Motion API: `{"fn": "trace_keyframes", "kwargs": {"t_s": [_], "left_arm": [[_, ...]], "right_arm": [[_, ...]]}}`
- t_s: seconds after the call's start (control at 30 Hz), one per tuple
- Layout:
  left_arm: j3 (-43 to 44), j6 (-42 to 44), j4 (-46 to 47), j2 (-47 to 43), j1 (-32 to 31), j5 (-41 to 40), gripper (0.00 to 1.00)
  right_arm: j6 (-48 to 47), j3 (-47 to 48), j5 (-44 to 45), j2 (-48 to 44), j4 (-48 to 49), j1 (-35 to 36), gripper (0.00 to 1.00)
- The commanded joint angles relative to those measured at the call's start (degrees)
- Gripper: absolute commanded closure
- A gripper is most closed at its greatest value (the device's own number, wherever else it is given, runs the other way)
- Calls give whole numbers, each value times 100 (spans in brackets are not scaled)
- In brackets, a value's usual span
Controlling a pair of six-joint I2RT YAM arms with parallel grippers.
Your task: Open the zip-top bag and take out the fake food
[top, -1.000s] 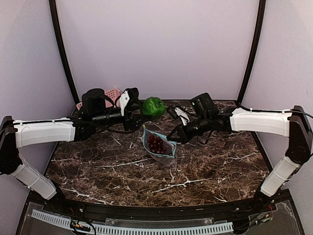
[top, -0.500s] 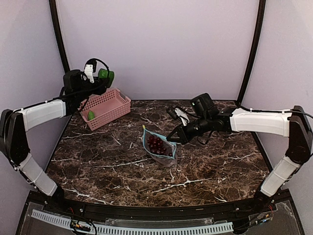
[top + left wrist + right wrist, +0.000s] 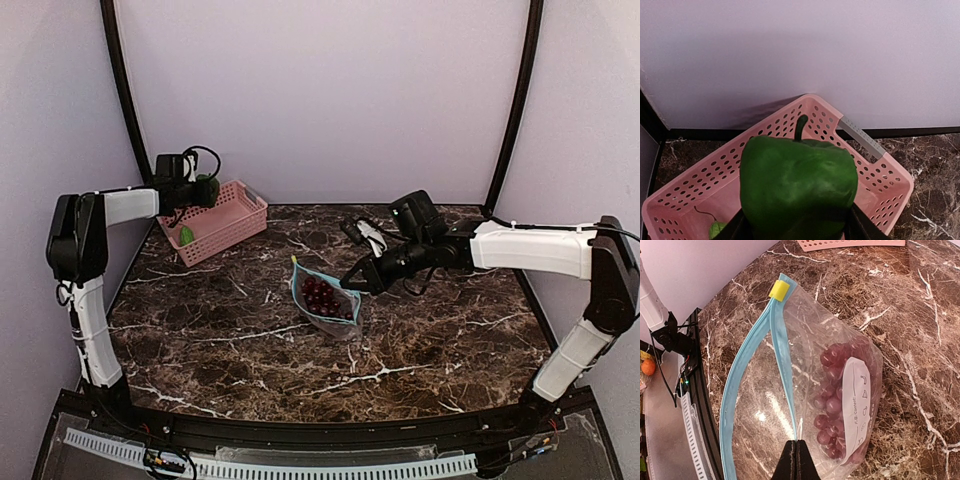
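Table [image 3: 250, 350]: dark marble top. The near half has nothing but the arm bases at its edge.

Bag [image 3: 325, 300]: held up mid-table by the right gripper. It's clear plastic with a teal zip strip [image 3: 782, 360] and a yellow slider [image 3: 779, 290] at one end of the strip. The two sides of the strip spread apart away from the slider, so the mouth is open. There's a white label [image 3: 858, 400] on the bag's face.

Grapes [image 3: 836, 390]: dark red bunch, inside the bag and bunched against the side away from the zip.

Right gripper [image 3: 796, 459]: fingers clenched together, pinching the bag's plastic just below the zip strip. The arm reaches in from the right.

Left gripper [image 3: 796, 234]: out at the far-left corner, grasping the green pepper [image 3: 797, 185] with one finger on each side. The pepper's stem points away from the wrist camera. The pepper is up in the air over the basket [image 3: 715, 172], not touching it.

Basket: pink, slotted, with a grey handle, set against the back wall at far left. A small green piece [image 3: 716, 229] lies on its floor.
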Motion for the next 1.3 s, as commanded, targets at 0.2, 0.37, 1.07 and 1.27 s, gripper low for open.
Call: {"fn": "trace_keyframes", "kwargs": {"t_s": [0.2, 0.37, 1.07, 1.27], "left_arm": [[1245, 107, -1574, 1061, 57, -413, 53], [1439, 95, -1934, 1289, 99, -519, 47], [-146, 822, -882, -1131, -385, 261, 13], [-2137, 1401, 811, -2834, -1017, 1117, 18]], "right_arm": [[-48, 20, -98, -137, 44, -29, 100], [-72, 56, -137, -98, 44, -29, 100], [-118, 333, -635, 15, 167, 42, 100], [-108, 467, -663, 47, 165, 162, 100]]}}
